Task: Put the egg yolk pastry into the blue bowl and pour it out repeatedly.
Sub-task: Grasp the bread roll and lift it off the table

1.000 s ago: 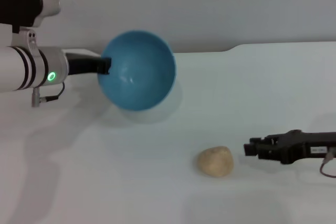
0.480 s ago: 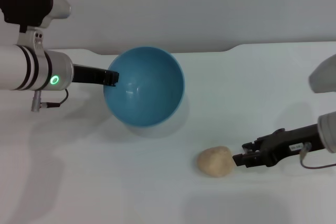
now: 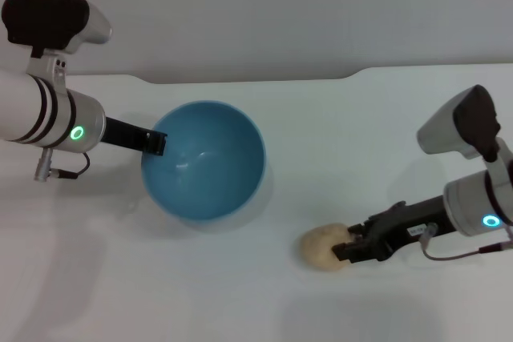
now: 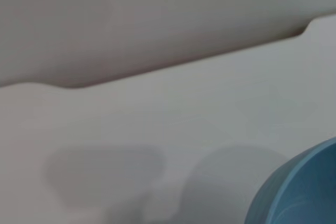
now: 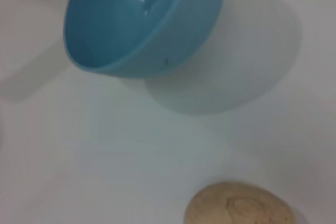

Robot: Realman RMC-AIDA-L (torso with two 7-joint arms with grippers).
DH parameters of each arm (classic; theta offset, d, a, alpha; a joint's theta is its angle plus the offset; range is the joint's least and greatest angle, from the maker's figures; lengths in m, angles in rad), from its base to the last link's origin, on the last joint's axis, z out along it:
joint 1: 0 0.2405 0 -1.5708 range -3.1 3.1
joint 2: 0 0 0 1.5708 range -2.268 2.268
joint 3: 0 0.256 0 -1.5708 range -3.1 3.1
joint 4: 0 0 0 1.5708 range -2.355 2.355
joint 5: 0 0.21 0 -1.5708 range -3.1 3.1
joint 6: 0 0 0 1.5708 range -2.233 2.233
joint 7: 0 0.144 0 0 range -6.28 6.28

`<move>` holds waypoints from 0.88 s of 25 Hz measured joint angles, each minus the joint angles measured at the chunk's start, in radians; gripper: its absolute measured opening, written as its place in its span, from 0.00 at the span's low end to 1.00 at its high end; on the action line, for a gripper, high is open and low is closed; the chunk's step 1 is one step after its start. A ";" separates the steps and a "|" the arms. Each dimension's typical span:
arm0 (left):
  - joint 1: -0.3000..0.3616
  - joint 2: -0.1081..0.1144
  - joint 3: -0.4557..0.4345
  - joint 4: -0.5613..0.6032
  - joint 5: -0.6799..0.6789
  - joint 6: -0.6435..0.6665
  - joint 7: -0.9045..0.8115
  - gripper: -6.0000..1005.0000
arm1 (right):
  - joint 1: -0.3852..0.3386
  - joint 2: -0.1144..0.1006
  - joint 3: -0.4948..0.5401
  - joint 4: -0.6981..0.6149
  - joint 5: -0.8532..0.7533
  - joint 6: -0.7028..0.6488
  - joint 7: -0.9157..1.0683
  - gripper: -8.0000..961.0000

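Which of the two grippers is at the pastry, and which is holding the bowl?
The right gripper is at the pale tan, bun-like egg yolk pastry on the table; the left gripper grips the glossy light-blue bowl by its rim.

The blue bowl [image 3: 204, 167] looks glossy and smooth, like glazed ceramic or hard plastic, with bright highlights on its inside; the egg yolk pastry [image 3: 323, 246] looks matt and slightly rough, its top faintly creased; the white table [image 3: 160, 278] is smooth with a soft, low sheen; the right gripper [image 3: 346, 249] appears matt black plastic.
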 joint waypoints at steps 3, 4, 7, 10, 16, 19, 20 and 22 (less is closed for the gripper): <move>-0.003 -0.001 0.002 0.000 0.011 -0.010 -0.009 0.02 | 0.004 0.001 -0.051 0.005 0.036 0.032 0.000 0.47; -0.003 -0.002 0.002 0.000 0.011 -0.012 -0.009 0.02 | 0.004 0.001 -0.068 0.005 0.043 0.046 0.000 0.47; -0.005 -0.002 0.002 0.000 0.012 -0.018 -0.010 0.02 | 0.012 0.001 -0.105 0.020 0.049 0.088 0.000 0.46; -0.006 -0.002 0.003 0.000 0.013 -0.021 -0.010 0.02 | 0.019 0.002 -0.132 0.055 0.101 0.140 -0.008 0.46; -0.012 -0.002 0.003 0.000 0.014 -0.023 -0.009 0.02 | 0.028 0.003 -0.245 0.097 0.188 0.232 0.004 0.45; -0.016 -0.002 0.003 0.000 0.014 -0.025 -0.008 0.02 | 0.035 0.004 -0.249 0.115 0.191 0.244 0.011 0.45; -0.016 -0.002 0.003 0.000 0.014 -0.026 -0.007 0.02 | 0.035 0.004 -0.249 0.121 0.194 0.248 0.012 0.44; -0.016 -0.002 0.003 0.000 0.014 -0.029 -0.006 0.02 | 0.035 0.004 -0.246 0.127 0.205 0.254 0.012 0.44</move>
